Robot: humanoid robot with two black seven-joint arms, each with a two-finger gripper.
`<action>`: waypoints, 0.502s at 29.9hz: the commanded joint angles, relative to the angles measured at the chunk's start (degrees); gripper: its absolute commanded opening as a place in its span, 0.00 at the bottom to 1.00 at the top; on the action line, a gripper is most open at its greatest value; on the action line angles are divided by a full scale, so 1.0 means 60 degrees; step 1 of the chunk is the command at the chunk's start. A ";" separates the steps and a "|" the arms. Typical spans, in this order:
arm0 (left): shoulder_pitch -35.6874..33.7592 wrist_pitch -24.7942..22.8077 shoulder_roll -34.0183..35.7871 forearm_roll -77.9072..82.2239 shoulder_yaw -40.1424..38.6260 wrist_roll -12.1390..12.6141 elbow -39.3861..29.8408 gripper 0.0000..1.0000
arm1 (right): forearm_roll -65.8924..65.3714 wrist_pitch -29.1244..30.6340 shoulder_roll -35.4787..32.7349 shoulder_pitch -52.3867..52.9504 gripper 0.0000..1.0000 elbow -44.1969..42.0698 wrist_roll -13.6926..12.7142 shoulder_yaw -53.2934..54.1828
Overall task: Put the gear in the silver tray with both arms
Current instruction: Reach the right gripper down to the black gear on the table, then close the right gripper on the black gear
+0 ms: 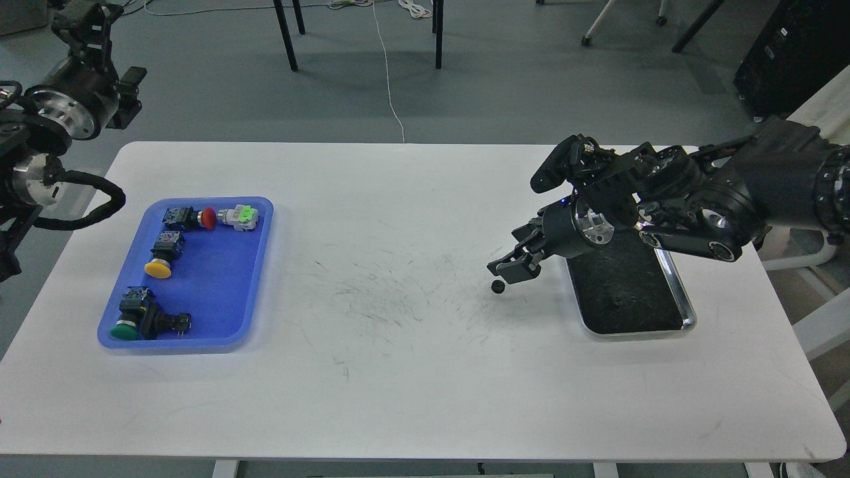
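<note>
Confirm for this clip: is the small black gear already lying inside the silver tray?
No. The gear lies on the white table, left of the silver tray, just below the right end effector.

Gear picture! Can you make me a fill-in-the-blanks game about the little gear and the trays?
1. The small black gear lies on the white ____, not in a tray.
2. The silver tray is to the ____ of the gear.
3. The right gripper hovers just above the ____.
4. The push buttons lie in the ____ tray.

Missing words: table; right; gear; blue
</note>
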 commanded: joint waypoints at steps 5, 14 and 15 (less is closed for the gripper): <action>0.0004 -0.0002 -0.0015 -0.0005 -0.0279 -0.0054 0.0014 0.94 | -0.0105 0.0002 0.0809 -0.0295 0.76 -0.0448 0.0000 -0.0476; 0.0004 -0.0017 0.0029 -0.0005 -0.0543 -0.0054 0.0029 0.95 | -0.0105 0.0016 0.1425 -0.0866 0.75 -0.1253 0.0000 -0.0638; 0.0004 -0.0017 0.0029 -0.0005 -0.0543 -0.0054 0.0029 0.95 | -0.0091 0.0016 0.1498 -0.0968 0.75 -0.1414 0.0000 -0.0638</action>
